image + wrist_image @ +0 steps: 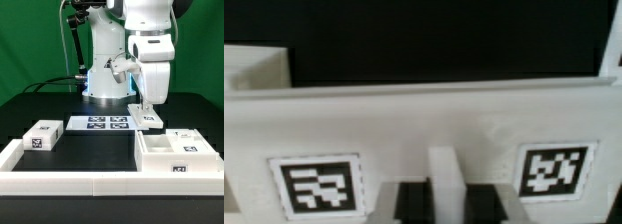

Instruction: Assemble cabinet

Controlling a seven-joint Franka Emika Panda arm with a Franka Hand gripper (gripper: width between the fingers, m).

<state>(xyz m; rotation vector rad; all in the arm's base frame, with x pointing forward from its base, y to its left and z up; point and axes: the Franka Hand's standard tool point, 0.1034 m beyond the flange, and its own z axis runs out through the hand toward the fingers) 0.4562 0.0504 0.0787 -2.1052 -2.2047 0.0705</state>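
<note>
My gripper [148, 107] holds a small white tagged block [153, 121] up off the table, by the marker board's right end in the exterior view. In the wrist view the block [420, 125] fills the frame, with two black-and-white tags and a narrow upright ridge between them. My dark fingertips [413, 202] sit tight against both sides of that ridge, so the gripper [448, 195] is shut on it. The largest white box, the cabinet [165, 158], stands open-topped at the front on the exterior view's right. Another white tagged block [42, 137] lies at the left.
A low white border rail [90, 180] runs along the front and up the exterior view's left side. The robot's base [105, 80] stands behind the marker board. The tabletop is black.
</note>
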